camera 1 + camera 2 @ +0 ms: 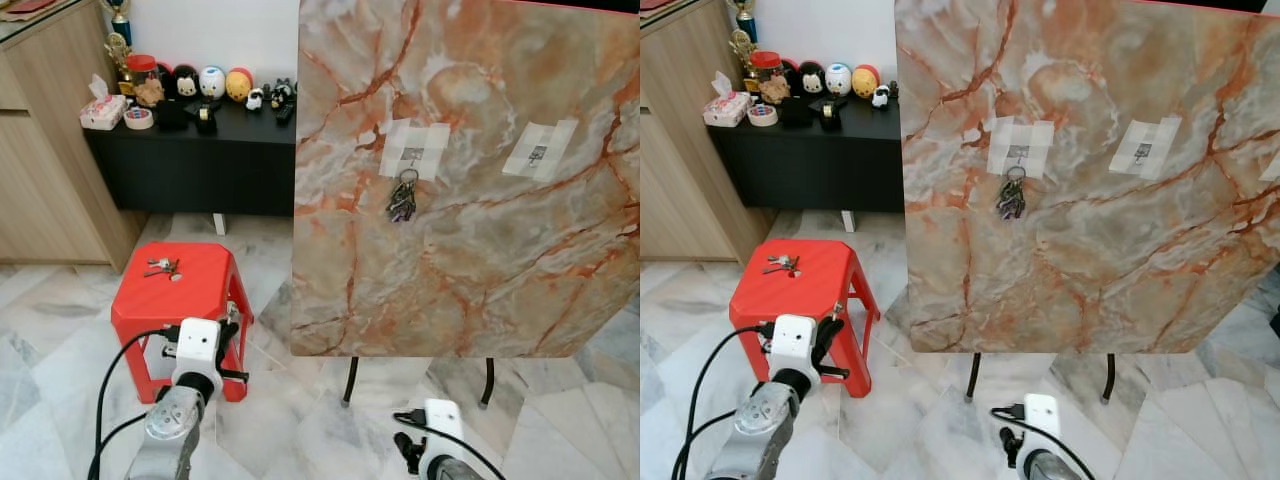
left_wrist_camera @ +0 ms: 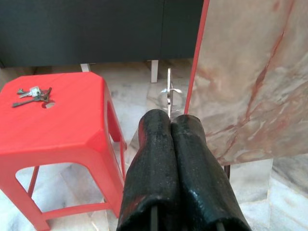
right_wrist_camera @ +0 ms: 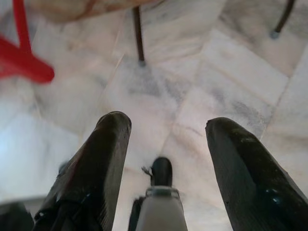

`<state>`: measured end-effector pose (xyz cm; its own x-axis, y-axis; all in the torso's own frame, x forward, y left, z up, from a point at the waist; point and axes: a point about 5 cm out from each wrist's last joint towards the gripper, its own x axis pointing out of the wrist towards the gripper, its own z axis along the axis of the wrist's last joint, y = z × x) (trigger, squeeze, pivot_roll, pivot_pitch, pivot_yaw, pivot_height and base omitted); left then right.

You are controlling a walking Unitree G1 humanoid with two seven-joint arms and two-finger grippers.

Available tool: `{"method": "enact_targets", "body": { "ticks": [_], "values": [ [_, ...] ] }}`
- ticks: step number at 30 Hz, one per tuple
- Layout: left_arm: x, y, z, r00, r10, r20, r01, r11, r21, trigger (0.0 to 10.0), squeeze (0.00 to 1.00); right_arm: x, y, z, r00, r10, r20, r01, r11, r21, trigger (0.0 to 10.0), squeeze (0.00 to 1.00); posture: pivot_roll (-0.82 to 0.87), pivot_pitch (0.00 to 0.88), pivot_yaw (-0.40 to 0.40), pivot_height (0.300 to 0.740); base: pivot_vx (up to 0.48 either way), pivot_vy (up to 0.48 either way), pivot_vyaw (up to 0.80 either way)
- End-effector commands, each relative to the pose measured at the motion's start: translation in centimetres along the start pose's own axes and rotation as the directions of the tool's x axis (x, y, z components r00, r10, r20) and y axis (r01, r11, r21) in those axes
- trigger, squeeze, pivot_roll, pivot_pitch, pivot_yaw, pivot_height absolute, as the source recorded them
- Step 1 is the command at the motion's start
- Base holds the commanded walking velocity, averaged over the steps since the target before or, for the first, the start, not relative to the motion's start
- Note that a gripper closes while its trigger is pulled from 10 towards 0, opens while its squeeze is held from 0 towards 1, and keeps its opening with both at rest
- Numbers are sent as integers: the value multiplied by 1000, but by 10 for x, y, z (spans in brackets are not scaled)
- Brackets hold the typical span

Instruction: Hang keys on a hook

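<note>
Keys (image 2: 32,94) lie loose on top of the red stool (image 1: 190,290), and another bunch (image 1: 402,198) hangs from the left taped hook (image 1: 412,155) on the marble board (image 1: 480,230). My left gripper (image 2: 169,119) pinches a thin metal key ring (image 2: 170,92) beside the stool; my right gripper (image 3: 168,130) hangs spread over the marble floor (image 3: 202,82).
</note>
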<state>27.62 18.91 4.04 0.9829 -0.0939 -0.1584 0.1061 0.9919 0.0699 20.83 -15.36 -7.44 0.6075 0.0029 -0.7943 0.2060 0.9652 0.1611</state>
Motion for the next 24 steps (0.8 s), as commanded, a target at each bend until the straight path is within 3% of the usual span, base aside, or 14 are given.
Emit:
{"method": "enact_targets", "body": {
  "ticks": [1, 5, 14, 18, 24],
  "values": [
    [0, 0, 4, 1000, -2, 12, 2, 1000, -11, 10000, 0, 1, -1, 7, 999, -19, 32, 20, 1000, -9, 10000, 0, -16, 0, -100, 737, 0, 0, 0],
    [5, -2, 4, 1000, -2, 1, 3, 1000, -16, 10000, 0, 0, -11, 5, 999, -44, 8, 44, 996, -74, 10000, 0, -9, 0, -104, 737, 0, 0, 0],
    [6, -6, 11, 1000, -9, 23, 8, 1000, 1, 10000, 0, -6, -35, -16, 992, -115, -52, 113, 993, -44, 10000, 0, -5, 0, -103, 737, 0, 0, 0],
    [9, -11, 19, 999, -26, 47, 25, 1000, 17, 10000, 0, -10, -48, -27, 985, -157, -78, 158, 987, 7, 10000, 0, 2, 5, -111, 737, 0, 0, 0],
    [10, -15, 19, 998, -39, 43, 39, 999, 19, 10000, 0, -10, -50, -25, 986, -148, -73, 147, 989, -21, 10000, 0, 4, 3, -115, 737, 0, 0, 0]
  ]
}}
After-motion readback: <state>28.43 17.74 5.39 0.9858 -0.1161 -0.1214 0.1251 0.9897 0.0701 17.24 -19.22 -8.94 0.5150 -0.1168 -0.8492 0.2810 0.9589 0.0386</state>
